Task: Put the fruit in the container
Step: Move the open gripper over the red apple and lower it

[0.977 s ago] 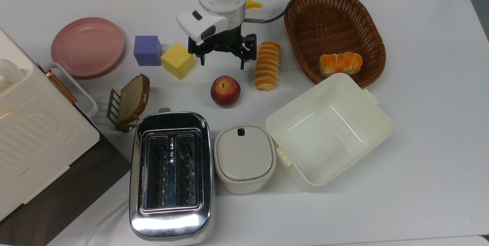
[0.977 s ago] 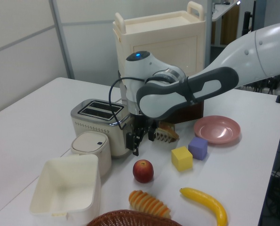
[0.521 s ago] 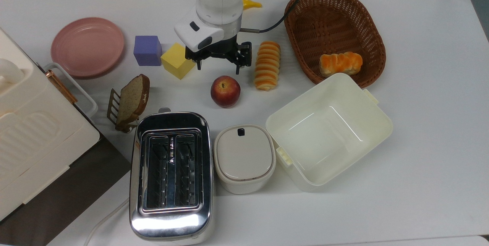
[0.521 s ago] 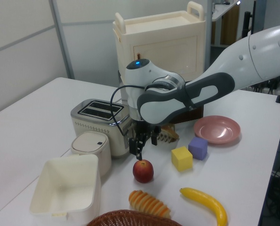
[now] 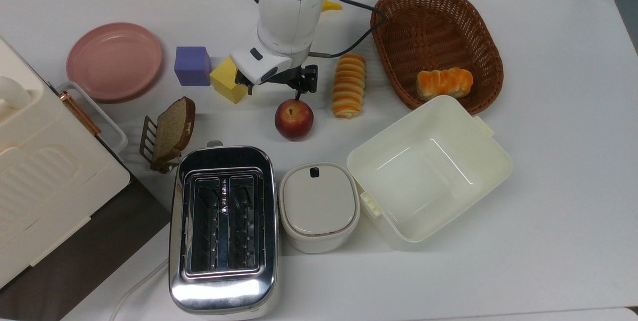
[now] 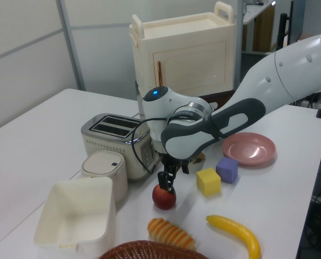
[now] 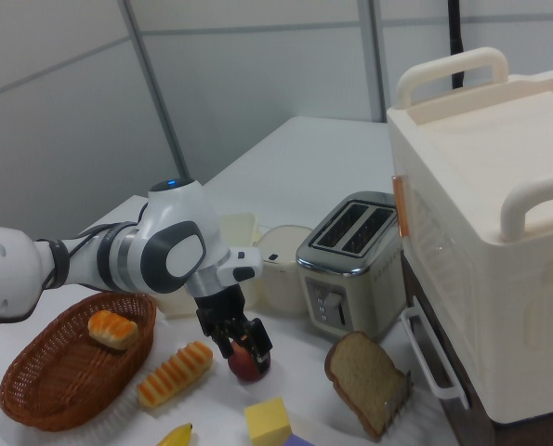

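The apple sits on the white table, and the pincer is down right on top of it. In the right view its two fingers stand spread apart, one at the apple's edge and the other off to the side, not squeezing it. In the left view the pincer reaches the apple's top.

Just beside the apple, on the top view's right, lies a striped bread roll. On the top view's left sits a yellow block, with a purple block next to it. Below the apple in the top view are a small lidded pot and a shiny toaster. The big cream tub stands open, near the apple but apart from it, touching a brown basket.
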Robot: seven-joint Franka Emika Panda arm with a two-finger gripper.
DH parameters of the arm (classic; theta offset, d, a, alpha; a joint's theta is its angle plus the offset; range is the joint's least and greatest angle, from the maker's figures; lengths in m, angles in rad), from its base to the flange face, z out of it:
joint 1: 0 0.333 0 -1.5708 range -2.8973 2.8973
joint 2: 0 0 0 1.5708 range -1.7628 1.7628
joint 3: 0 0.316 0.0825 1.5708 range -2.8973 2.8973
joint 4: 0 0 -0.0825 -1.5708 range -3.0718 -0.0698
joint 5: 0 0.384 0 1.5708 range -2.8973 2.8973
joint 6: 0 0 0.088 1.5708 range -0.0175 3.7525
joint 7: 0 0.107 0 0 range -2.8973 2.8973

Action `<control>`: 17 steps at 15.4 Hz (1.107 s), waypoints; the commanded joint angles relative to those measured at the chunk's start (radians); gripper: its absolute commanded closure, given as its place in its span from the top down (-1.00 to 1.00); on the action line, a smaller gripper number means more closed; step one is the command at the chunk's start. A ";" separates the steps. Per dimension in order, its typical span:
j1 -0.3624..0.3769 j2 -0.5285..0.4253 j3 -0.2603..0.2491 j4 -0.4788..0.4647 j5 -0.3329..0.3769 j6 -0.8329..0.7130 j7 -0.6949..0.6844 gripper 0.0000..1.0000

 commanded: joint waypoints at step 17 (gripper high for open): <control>-0.011 0.011 0.090 -0.026 -0.098 0.134 0.024 1.00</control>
